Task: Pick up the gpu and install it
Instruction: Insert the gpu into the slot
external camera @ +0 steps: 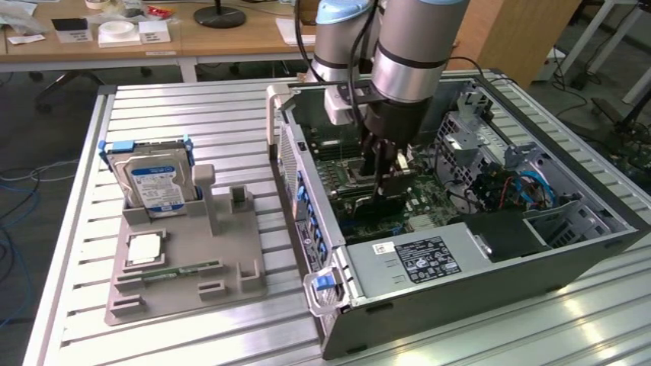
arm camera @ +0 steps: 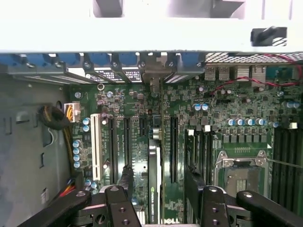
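Observation:
The gpu (arm camera: 154,161) stands on edge in a motherboard slot inside the open computer case (external camera: 569,252). I see it edge-on as a thin dark strip, with its silver bracket end (arm camera: 154,73) against the case's rear wall. My gripper (arm camera: 159,182) straddles the card and is open. Its black fingers (arm camera: 125,179) stand on either side of the card with a gap to it on both sides. In the exterior view the gripper (external camera: 382,179) reaches straight down into the case over the motherboard (external camera: 407,210).
A grey fixture (external camera: 183,286) at the exterior view's left holds a hard drive (external camera: 158,183), a processor chip (external camera: 142,248) and a memory stick (external camera: 168,269). Beside the card are the processor socket (arm camera: 241,175), empty slots (arm camera: 111,146) and cables (external camera: 514,187).

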`<state>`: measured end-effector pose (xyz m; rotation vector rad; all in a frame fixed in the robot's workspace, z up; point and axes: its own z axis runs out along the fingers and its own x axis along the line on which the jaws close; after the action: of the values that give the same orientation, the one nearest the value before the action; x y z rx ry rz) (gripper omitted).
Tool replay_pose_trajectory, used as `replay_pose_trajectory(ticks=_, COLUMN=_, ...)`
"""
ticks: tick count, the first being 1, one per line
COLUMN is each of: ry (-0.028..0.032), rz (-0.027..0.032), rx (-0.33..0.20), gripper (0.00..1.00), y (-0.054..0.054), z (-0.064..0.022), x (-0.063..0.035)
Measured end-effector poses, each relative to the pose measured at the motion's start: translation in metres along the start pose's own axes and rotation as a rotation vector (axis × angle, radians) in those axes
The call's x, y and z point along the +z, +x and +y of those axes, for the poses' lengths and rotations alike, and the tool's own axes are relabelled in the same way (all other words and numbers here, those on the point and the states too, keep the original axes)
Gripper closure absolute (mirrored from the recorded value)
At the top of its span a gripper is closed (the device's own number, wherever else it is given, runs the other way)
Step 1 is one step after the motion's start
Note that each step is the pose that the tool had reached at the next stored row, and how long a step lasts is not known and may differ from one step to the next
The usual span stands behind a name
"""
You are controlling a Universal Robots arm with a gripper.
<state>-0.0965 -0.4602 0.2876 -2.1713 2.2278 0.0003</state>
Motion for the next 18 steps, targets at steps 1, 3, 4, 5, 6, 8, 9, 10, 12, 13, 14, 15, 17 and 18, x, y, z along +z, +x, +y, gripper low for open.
replay_pose_trajectory(ticks=1, ry=0.0, rz=-0.0001, rx=0.0, gripper=0.43, y=0.0, z=0.0, x=-0.0024)
replay_pose_trajectory(ticks=3, ry=0.0, rz=-0.0001, rx=0.0, gripper=0.43, y=0.0, z=-0.0001, x=-0.007)
replay_pose_trajectory(ticks=4, ry=0.0, rz=-0.0001, rx=0.0, gripper=0.43, y=0.0, z=-0.0002, x=-0.0091)
replay_pose_trajectory(ticks=5, ry=0.0, rz=0.0, rx=0.0, gripper=0.43, y=0.0, z=-0.0002, x=-0.0112)
replay_pose_trajectory(ticks=6, ry=0.0001, rz=-0.0001, rx=0.0, gripper=0.43, y=0.0, z=-0.0003, x=-0.0131)
replay_pose_trajectory(ticks=8, ry=0.0, rz=0.0, rx=0.0, gripper=0.43, y=0.0, z=-0.0004, x=-0.0165)
replay_pose_trajectory(ticks=9, ry=0.0, rz=-0.0001, rx=0.0, gripper=0.43, y=0.0, z=-0.0004, x=-0.018)
replay_pose_trajectory(ticks=10, ry=0.0, rz=-0.0001, rx=0.0, gripper=0.43, y=0.0, z=-0.0004, x=-0.0195)
replay_pose_trajectory(ticks=12, ry=0.0001, rz=-0.0003, rx=0.0, gripper=0.43, y=0.0, z=-0.0004, x=-0.0198)
replay_pose_trajectory(ticks=13, ry=0.0001, rz=-0.0003, rx=0.0, gripper=0.43, y=0.0, z=-0.0004, x=-0.0198)
replay_pose_trajectory(ticks=14, ry=0.0001, rz=-0.0002, rx=0.0, gripper=0.43, y=0.0, z=-0.0004, x=-0.0198)
replay_pose_trajectory(ticks=15, ry=0.0001, rz=-0.0002, rx=0.0, gripper=0.43, y=0.0, z=-0.0004, x=-0.0198)
replay_pose_trajectory(ticks=17, ry=0.0, rz=-0.0001, rx=0.0, gripper=0.43, y=0.0, z=-0.0005, x=-0.0199)
replay_pose_trajectory(ticks=18, ry=0.0, rz=0.0, rx=0.0, gripper=0.43, y=0.0, z=-0.0009, x=-0.0199)
